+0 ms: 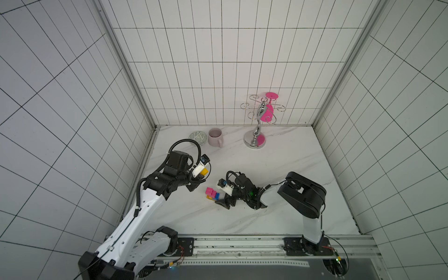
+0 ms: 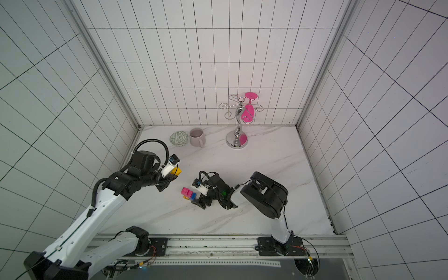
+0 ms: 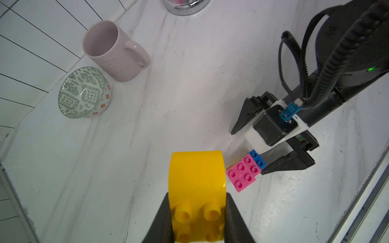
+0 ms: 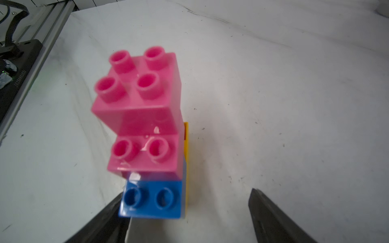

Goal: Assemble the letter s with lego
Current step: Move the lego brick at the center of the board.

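Left claw (image 3: 197,196) clamped on rounded yellow brick (image 3: 196,172), raised, apart from stack (image 1: 211,193). Right claw (image 4: 186,192) wide, jaws flanking blue brick (image 4: 151,197) low on stack on table (image 1: 278,169). Best: right steadies stack first; left lowers brick squarely onto pink studs (image 4: 147,82).

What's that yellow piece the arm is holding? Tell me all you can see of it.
The yellow brick is glossy plastic, with one smooth curved face and hollow round studs at its gripped end. The left gripper is shut on it, a dark finger against each side. It seems held off the table, apart from the pink and blue stack.
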{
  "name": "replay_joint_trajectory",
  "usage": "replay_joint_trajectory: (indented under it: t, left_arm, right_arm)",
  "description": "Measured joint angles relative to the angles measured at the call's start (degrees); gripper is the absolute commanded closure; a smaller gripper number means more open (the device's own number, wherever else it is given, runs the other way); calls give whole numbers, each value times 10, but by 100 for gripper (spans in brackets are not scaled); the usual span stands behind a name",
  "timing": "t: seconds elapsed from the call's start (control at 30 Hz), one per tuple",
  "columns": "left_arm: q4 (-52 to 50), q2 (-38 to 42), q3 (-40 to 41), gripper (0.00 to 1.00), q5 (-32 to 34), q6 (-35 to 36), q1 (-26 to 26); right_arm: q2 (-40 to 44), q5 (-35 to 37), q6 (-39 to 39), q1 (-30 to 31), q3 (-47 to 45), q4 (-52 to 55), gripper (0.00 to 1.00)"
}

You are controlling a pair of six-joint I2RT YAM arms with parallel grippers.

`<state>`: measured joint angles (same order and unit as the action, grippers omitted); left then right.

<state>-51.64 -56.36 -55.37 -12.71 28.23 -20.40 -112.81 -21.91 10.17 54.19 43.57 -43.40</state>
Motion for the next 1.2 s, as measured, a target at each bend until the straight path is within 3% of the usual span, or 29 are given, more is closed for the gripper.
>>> replay_joint_trajectory:
  t: [0.3, 0.97, 1.1, 1.2]
  left_arm:
    - [4, 12, 10, 80, 13, 0, -3]
    - [5, 37, 39, 80, 36, -2, -9]
    - [5, 37, 39, 80, 40, -2, -10]
    - [5, 37, 39, 80, 40, -2, -10]
  right_arm:
    - [-19, 40, 10, 32, 11, -28, 15]
    - [-19, 81, -7, 31, 11, -53, 26]
    - [-19, 80, -7, 27, 10, -59, 36]
    - [-19, 80, -5, 23, 10, -62, 38]
